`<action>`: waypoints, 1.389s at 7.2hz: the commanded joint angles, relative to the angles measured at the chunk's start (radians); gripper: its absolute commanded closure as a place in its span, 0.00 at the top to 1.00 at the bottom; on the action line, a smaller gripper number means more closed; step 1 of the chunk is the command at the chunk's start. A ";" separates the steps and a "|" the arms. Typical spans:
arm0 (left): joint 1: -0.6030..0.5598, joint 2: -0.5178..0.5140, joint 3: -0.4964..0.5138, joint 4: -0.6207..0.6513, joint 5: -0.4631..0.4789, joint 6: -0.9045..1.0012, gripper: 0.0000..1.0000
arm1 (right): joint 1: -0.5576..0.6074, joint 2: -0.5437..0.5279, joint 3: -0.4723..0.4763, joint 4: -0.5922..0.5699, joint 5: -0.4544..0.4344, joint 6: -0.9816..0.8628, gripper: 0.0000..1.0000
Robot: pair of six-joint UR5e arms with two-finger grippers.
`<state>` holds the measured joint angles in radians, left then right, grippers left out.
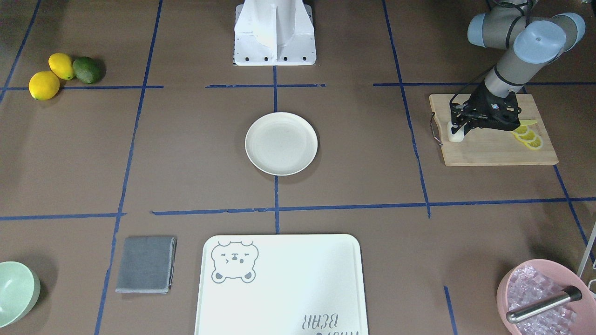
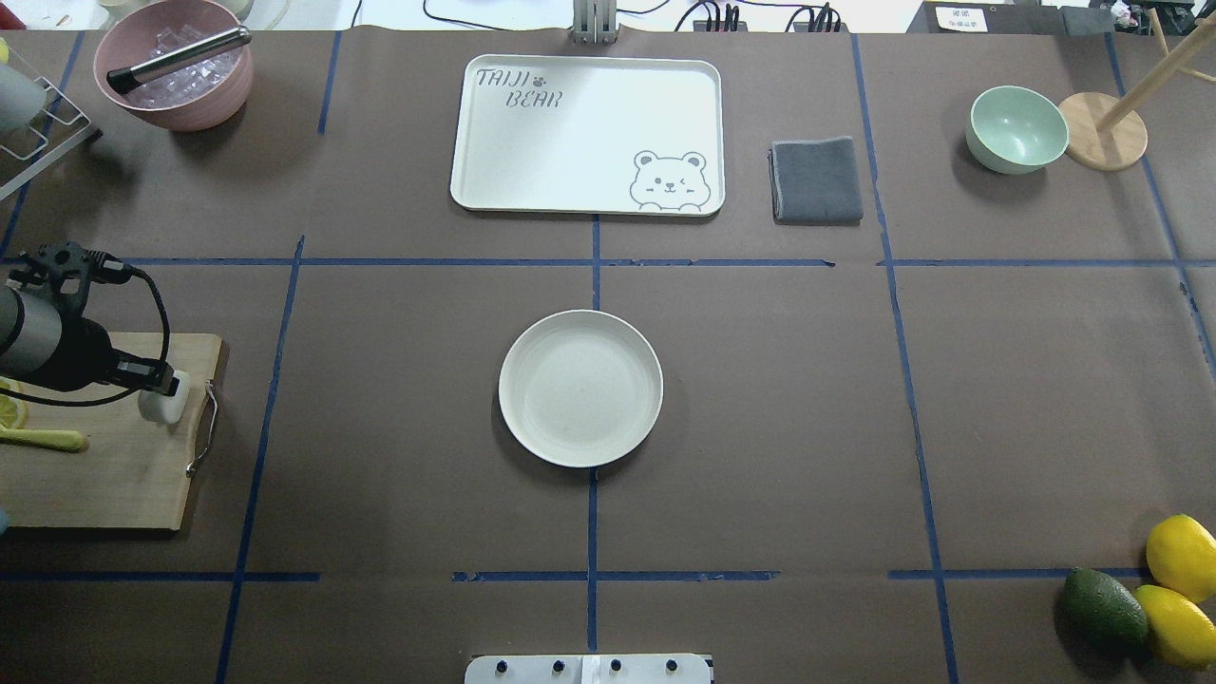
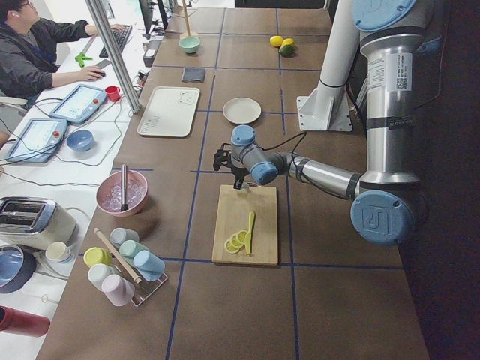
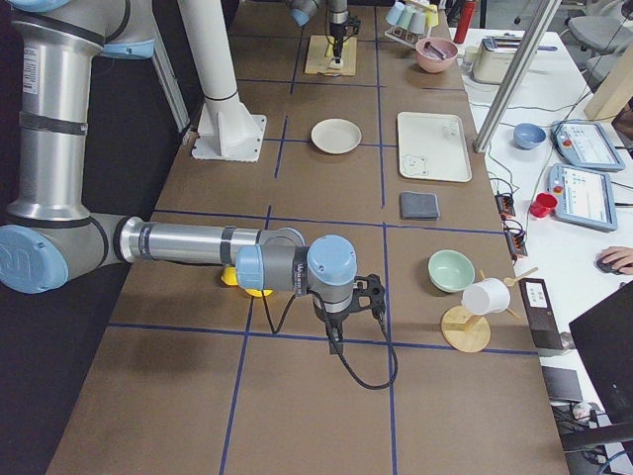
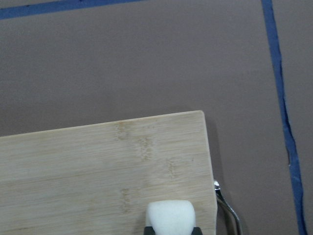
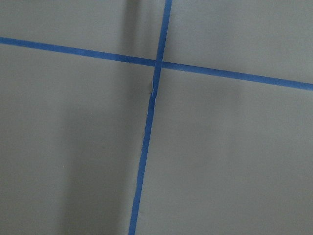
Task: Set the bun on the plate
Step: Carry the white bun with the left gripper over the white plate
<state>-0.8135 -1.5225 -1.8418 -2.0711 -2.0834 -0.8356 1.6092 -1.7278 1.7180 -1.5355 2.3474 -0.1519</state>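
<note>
On the wooden cutting board (image 1: 493,151) at the robot's left end of the table, the left gripper (image 1: 457,126) is lowered over the bun (image 1: 455,134). The small off-white lump sits near the board's edge, just beside the metal handle (image 1: 435,132). In the left wrist view the bun fills the gap between the two dark fingertips, so the jaws appear closed narrowly on it. Whether it rests on the wood or is slightly raised cannot be told. Yellow lemon slices (image 1: 528,137) lie on the same board, on the other side of the gripper. The cream-white plate (image 1: 281,144) sits at the table's centre, well apart from the bun. The right gripper (image 4: 334,341) hangs over bare brown paper near a crossing of blue tape lines, and its jaw state cannot be told. Elsewhere stand the bear-print tray (image 1: 279,284), a folded grey cloth (image 1: 146,264), a mint-green bowl (image 1: 16,293), a pink bowl (image 1: 505,286) of ice, two lemons (image 1: 44,85) and an avocado (image 1: 86,70).
</note>
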 commanded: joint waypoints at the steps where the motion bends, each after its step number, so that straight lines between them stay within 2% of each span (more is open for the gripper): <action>1: -0.001 -0.182 -0.059 0.252 0.008 -0.003 0.34 | 0.000 -0.001 0.000 0.000 0.004 0.000 1.00; 3: 0.017 -0.429 -0.060 0.505 0.048 -0.008 0.34 | 0.000 -0.001 0.000 0.000 0.007 0.000 1.00; 4: 0.063 -0.515 -0.054 0.591 0.078 -0.051 0.35 | 0.000 -0.001 -0.001 0.000 0.006 0.000 1.00; 5: 0.158 -0.578 -0.036 0.598 0.150 -0.180 0.35 | 0.000 -0.001 -0.001 0.000 0.006 0.000 1.00; 8: 0.310 -0.841 0.172 0.594 0.267 -0.432 0.37 | 0.000 -0.001 -0.004 0.000 0.004 0.000 1.00; 10: 0.388 -0.916 0.263 0.583 0.304 -0.508 0.37 | 0.000 -0.001 -0.005 0.000 0.004 0.000 1.00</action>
<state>-0.4721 -2.3854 -1.6366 -1.4836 -1.8114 -1.2971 1.6091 -1.7288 1.7124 -1.5355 2.3516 -0.1519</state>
